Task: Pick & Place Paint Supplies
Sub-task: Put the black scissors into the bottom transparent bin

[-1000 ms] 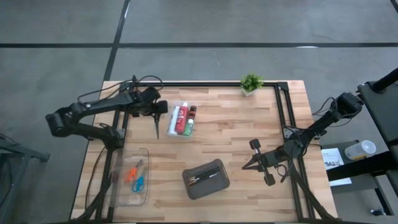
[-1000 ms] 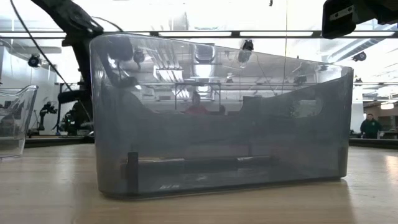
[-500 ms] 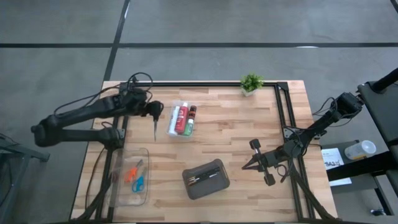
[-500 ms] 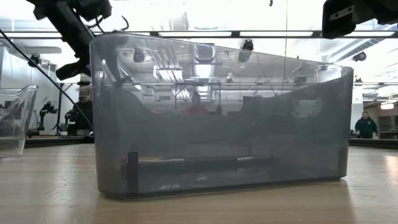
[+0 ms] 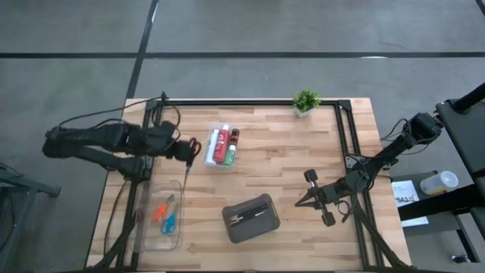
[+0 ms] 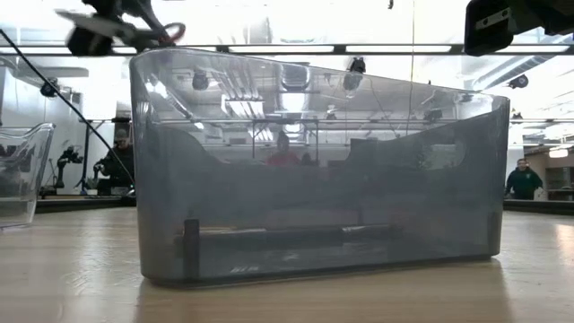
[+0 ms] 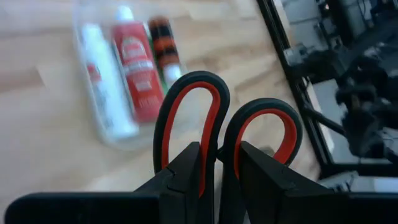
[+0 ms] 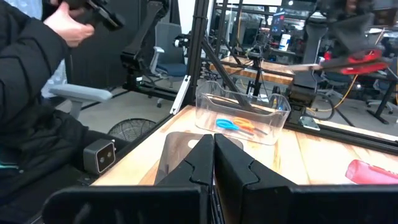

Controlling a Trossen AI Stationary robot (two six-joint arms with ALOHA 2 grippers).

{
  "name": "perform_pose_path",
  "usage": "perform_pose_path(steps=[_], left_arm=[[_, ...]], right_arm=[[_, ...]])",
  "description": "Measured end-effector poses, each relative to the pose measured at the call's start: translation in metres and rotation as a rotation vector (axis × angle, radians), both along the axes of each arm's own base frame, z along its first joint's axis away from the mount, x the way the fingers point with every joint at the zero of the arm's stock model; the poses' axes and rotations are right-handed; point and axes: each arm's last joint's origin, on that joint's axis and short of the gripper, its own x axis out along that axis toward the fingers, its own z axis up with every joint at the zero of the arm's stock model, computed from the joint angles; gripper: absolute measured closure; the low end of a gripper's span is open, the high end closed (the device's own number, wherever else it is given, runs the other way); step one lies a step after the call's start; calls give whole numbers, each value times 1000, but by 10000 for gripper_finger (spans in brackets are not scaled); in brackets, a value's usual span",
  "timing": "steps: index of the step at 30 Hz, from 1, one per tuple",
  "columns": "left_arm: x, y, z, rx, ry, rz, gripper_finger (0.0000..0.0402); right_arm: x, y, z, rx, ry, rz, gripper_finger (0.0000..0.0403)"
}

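Note:
My left gripper (image 5: 186, 152) hangs above the table's left part, between the clear box of paint tubes (image 5: 221, 145) and the clear box (image 5: 144, 227) holding orange and blue scissors (image 5: 164, 214). It holds red-handled scissors (image 7: 194, 109). The white, red and dark-capped tubes (image 7: 134, 74) lie side by side in their box. My right gripper (image 5: 306, 199) stays shut and level over the table's right part, touching nothing. A dark grey case (image 5: 251, 218) with thin brushes stands near the front edge. My left gripper pinches the red-handled scissors between its two fingers (image 7: 186, 171) just below the two handle loops, where they meet (image 7: 216, 146). The fingers slant down from the table's left side. The scissors are lifted clear, loops up, and the blades (image 5: 184, 171) point down toward the near edge.
A small potted plant (image 5: 306, 100) stands at the far edge. A black frame (image 5: 345, 144) runs along the far and right sides. In the right wrist view a person in a dark jacket (image 8: 37, 112) sits beyond the table's left edge.
My left gripper has risen and drawn back toward the table's near edge, carrying the red-handled scissors. The arm has swung round and the wrist has tipped nearer to level, so the red loops now show from above. The hold is unchanged.

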Motion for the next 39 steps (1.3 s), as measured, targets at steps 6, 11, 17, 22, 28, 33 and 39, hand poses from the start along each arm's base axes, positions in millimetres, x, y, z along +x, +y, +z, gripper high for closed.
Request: perform_pose_path(steps=[6,11,17,22,28,33,39], left_arm=[[-12,-38,0,-107,55,43,303],[-25,-73,-12,-193,114,110,303],[-37,-109,-27,-304,184,197,303],[-45,-132,-38,-384,272,249,303],[-52,-151,-52,-429,429,321,303],[-51,-158,-66,-379,533,384,303],[-44,-170,-83,-310,582,431,303]], right_arm=[[0,0,0,0,0,1,395],[0,0,0,-1,0,1,395],[0,0,0,-1,0,1,395],[0,0,0,-1,0,1,395],[0,0,0,0,0,0,395],[0,0,0,0,0,0,395],[0,0,0,0,0,0,395]])
